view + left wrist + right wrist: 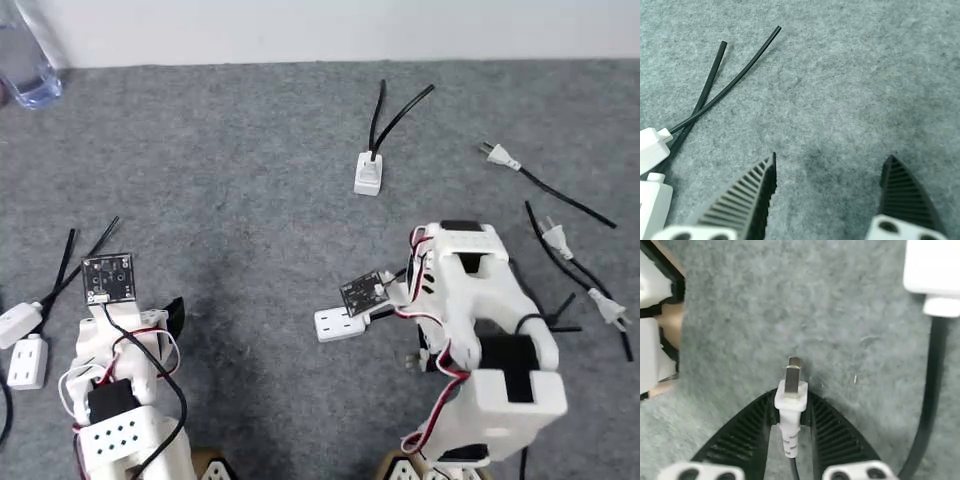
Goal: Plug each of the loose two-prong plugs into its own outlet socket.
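Note:
My right gripper [791, 399] is shut on a white two-prong plug [790, 390], held just above the carpet with its prongs pointing away from the fingers. A white outlet socket [932, 267] with a black cord [929, 390] lies close ahead and to one side; in the high view this socket [338, 324] sits beside the right arm. My left gripper [830, 159] is open over bare carpet. Two more white sockets [651, 144] [651, 207] lie beside it. Three loose plugs [492, 152] [553, 238] [610, 306] rest on the carpet at the right.
Another white socket [368, 175] with two black cord stubs lies at the back centre. Two cut black cords [732, 82] run out from the left sockets. A clear bottle [25, 60] stands at the far left corner. The right arm's base [652, 335] is close to its gripper.

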Controlling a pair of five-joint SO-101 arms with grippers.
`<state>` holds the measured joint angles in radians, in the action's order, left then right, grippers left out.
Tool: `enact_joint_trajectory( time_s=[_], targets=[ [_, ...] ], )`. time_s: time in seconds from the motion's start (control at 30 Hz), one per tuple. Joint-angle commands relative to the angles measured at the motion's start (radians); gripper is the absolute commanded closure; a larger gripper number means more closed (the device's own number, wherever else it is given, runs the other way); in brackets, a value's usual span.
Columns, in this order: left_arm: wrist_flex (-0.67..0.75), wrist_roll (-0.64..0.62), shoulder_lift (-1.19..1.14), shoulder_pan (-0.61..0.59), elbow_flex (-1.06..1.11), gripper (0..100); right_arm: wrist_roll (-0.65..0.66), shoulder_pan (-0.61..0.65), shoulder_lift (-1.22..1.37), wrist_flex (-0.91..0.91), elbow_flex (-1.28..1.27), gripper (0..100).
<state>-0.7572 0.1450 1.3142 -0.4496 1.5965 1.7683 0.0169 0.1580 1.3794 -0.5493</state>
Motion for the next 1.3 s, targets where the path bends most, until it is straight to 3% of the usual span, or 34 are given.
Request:
enact_joint_trajectory(
  time_s=[0.0, 0.13, 0.33, 0.6, 0.87, 1.27],
  targets=[
    [0.025, 0.0, 0.009, 0.008, -0.002, 68, -0.051, 0.016, 0.024, -0.018, 0.083, 99.0],
    [0.025, 0.0, 0.009, 0.008, -0.002, 68, -0.071, 0.021, 0.056, -0.015, 0.147, 96.9],
    [0.025, 0.0, 0.009, 0.008, -0.002, 68, -0.189, 0.027, 0.031, -0.012, 0.216, 81.6],
    [0.026, 0.0, 0.009, 0.008, -0.002, 68, -0.192, 0.027, -0.031, -0.002, 0.216, 84.4],
    [0.026, 0.0, 0.009, 0.008, -0.002, 68, -0.19, 0.039, -0.099, 0.136, 0.18, 84.3],
    [0.028, 0.0, 0.009, 0.008, 0.004, 68, -0.187, 0.018, -0.091, -0.117, -0.034, 84.3]
  ],
)
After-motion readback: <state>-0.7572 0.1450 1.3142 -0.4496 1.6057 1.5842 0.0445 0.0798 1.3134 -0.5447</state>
